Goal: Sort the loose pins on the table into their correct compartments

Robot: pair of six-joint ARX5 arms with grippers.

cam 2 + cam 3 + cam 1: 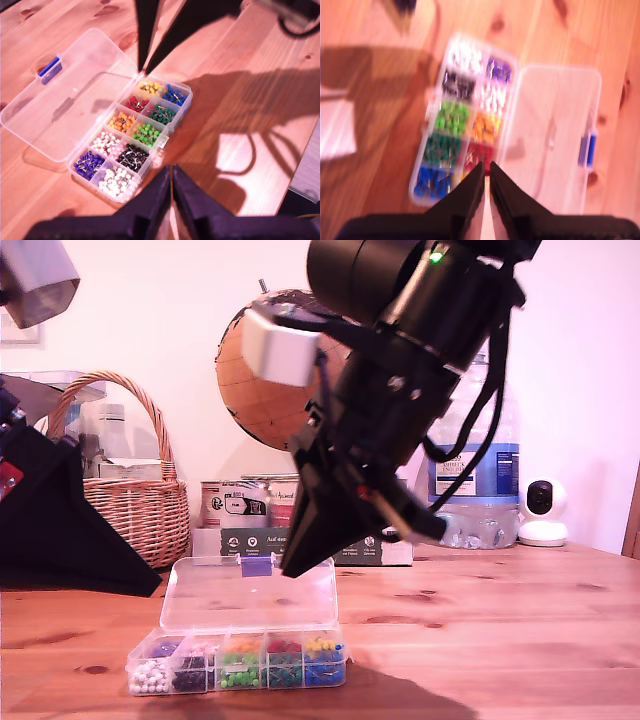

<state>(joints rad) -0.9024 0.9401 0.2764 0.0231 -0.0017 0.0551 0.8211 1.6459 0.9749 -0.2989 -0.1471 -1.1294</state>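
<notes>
Compartments [240, 660] lower centre of exterior view, lid [215, 600] flat open behind. My second gripper [293, 567] over lid, jaws pressed together; my first gripper [171, 187] likewise.

Pine table [520, 620] bears open pin box [240, 645], basket [135, 505].

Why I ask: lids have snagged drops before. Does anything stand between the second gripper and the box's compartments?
Nothing visible does. The lid lies swung open on the table, leaving the compartments uncovered. My second gripper hangs over their yellow-and-blue end.
</notes>
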